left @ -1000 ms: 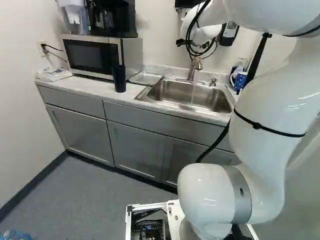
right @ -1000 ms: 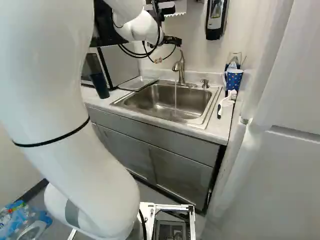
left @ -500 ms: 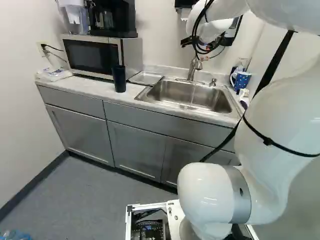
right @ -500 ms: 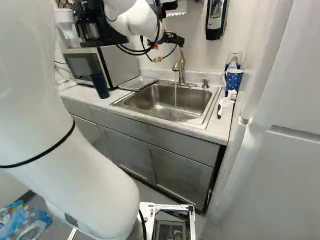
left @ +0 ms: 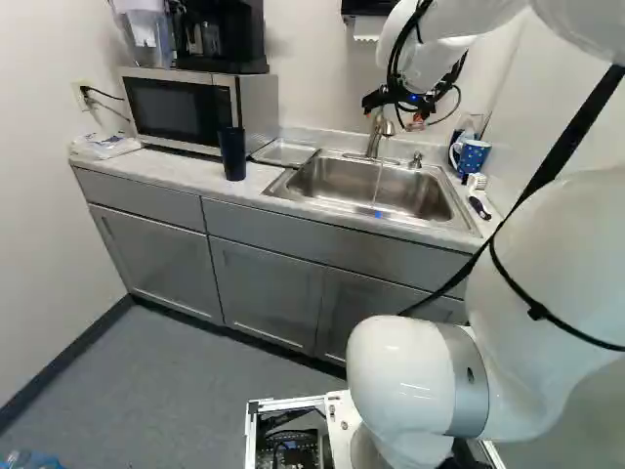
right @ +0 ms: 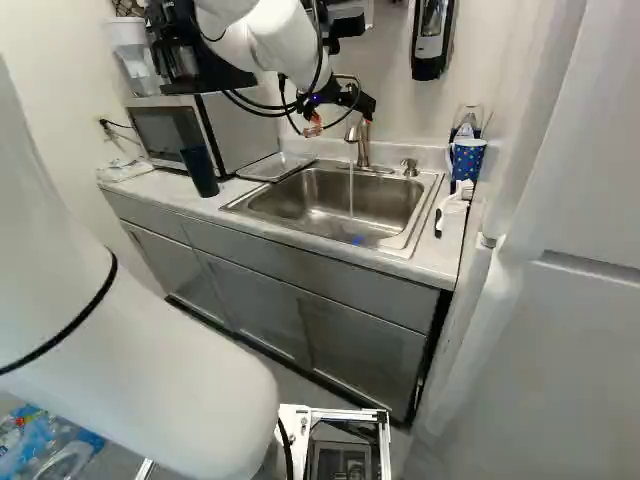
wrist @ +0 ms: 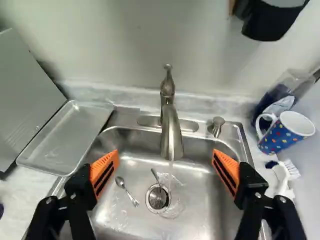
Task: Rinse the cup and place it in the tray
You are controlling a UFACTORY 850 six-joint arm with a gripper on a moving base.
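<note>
Looking ceramic, dotted mug (wrist: 280, 138) likely weighty, breakable, slick once wet; grasp body, clear of handle. Tool (wrist: 165, 154) spread apart.

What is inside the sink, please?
A spoon, running water and a utensil handle at the drain, its lower end indistinct. The faucet and jaws hide parts of the sink.

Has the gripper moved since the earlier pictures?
Yes, downward: in the right base view, the gripper is now lower against the faucet than before.
</note>
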